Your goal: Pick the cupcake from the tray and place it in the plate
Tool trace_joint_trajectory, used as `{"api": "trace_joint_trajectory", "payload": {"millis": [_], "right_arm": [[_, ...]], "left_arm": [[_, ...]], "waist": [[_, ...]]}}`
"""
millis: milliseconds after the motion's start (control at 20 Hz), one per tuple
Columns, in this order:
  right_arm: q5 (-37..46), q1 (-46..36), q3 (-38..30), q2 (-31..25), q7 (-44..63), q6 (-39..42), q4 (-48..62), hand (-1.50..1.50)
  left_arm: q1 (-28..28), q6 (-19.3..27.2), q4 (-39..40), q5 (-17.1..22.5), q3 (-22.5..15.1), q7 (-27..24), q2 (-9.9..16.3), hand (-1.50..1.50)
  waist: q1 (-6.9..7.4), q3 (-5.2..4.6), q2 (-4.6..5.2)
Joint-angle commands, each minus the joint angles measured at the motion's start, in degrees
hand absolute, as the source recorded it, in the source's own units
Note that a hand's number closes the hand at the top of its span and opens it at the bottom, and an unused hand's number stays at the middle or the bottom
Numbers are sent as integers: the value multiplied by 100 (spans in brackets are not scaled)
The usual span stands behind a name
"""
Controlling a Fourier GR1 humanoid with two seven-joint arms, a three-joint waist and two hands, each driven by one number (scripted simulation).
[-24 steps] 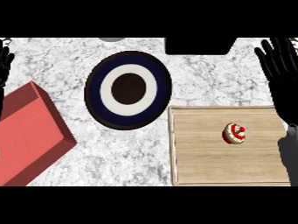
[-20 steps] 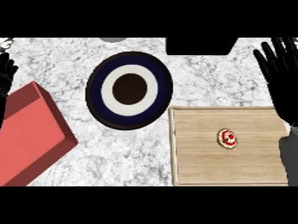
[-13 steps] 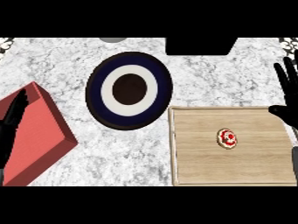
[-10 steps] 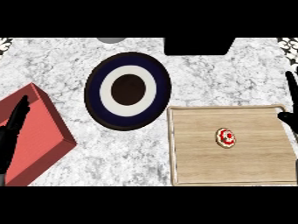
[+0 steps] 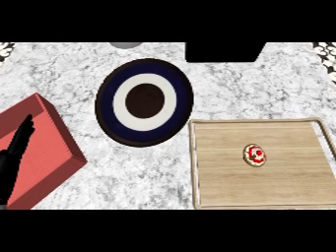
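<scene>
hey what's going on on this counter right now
Nothing is being held yet. The cupcake sits untouched on the wooden tray, right of the round plate. The left hand, fingers straight, shows over the red box at the left. The right hand is out of view.

Right hand: gone from view; earlier raised at the right edge.
Left hand (image 5: 7,165): lowered over the red box (image 5: 43,133), fingers straight.
</scene>
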Motion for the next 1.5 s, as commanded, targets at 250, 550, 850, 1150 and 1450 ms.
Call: {"api": "trace_joint_trajectory", "payload": {"millis": [250, 550, 850, 1150, 1450], "right_arm": [[640, -306, 225, -1659, 718, 1381, 628, -150], [831, -731, 529, -2104, 1057, 2147, 1488, -150], [1077, -1204, 1071, -2135, 1312, 2763, 1859, -150], [2327, -1468, 1601, -2044, 647, 3409, 2518, -150], [3317, -1962, 2026, -1488, 201, 3463, 3064, -150]], "left_arm": [[80, 23, 154, -152, -98, -240, -245, 0], [-46, -86, 87, -222, 4, -53, -213, 0], [-217, -99, -7, -319, 80, 242, -291, 0], [-221, -289, 220, -279, 293, -72, -254, 0], [-116, -387, -302, -408, 281, 429, -357, 0]], "waist": [[122, -4, 35], [98, 0, 28], [74, 0, 17], [85, 1, 31], [96, 2, 20]]}}
